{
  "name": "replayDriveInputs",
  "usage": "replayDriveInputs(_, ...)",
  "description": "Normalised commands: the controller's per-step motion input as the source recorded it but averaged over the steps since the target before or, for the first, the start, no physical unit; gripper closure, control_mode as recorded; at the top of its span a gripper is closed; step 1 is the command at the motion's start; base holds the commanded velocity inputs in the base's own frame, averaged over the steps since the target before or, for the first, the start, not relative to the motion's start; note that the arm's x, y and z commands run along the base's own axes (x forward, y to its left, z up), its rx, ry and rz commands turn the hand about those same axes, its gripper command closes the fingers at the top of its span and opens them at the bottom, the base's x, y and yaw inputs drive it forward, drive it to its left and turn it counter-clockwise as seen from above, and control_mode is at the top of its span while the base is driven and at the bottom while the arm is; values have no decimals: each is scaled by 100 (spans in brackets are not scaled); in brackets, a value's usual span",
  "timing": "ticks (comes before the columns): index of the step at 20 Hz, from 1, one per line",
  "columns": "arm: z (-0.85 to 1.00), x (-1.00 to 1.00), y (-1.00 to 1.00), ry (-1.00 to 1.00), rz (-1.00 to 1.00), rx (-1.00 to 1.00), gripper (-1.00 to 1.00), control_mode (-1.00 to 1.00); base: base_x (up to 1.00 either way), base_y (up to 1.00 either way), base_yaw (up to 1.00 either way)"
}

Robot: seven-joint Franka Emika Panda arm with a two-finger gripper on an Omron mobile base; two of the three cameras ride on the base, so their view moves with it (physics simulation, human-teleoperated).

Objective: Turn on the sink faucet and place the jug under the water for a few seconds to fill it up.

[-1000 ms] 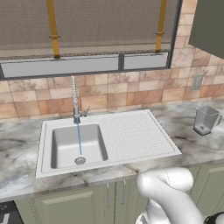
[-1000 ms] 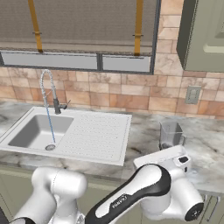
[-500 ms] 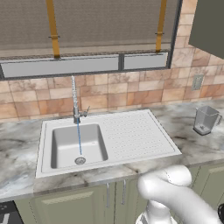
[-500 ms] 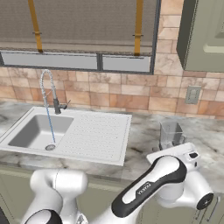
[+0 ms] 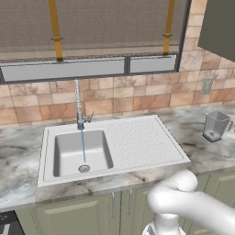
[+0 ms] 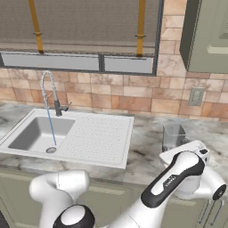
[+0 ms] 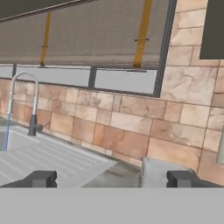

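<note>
Swinging further right over the last second, the white arm now has its wrist close in front of the jug in the right base view, while sink, stream and jug have stayed put. Largest first: the marble tabletop runs the width of the scene, carrying the white sink with its ribbed drainboard on the right of the basin. At the basin's back edge stands the sink faucet, and the water falls from it as 1 thin blue line to the drain, so turning it on looks done. What is left, as I judge it, is the whole of the jug work: grasp, carry across the drainboard, hold under the stream. The jug stands upright on the tabletop well to the right of the sink, near the wall socket, untouched. In the hand view the pincer has its 2 tips wide apart, with nothing between them, and the jug's top sits low between them, nearer the right tip. Its handle is hard to make out, and its lower body is cut off there
</note>
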Motion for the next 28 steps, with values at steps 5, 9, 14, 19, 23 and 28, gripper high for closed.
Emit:
replayDriveInputs(5,-24,43,-40,0,13,1,-100,-100,0,0,0)
replayDriveInputs(9,-26,42,-30,0,10,0,-100,-100,0,0,0)
replayDriveInputs(14,-32,49,-6,1,5,0,-100,-100,0,0,0)
replayDriveInputs(19,-25,55,-8,1,2,0,-100,-100,0,0,0)
replayDriveInputs(23,-20,24,-16,0,3,0,-100,-100,0,0,0)
replayDriveInputs(28,-33,-15,-3,-1,6,0,-100,-100,0,0,0)
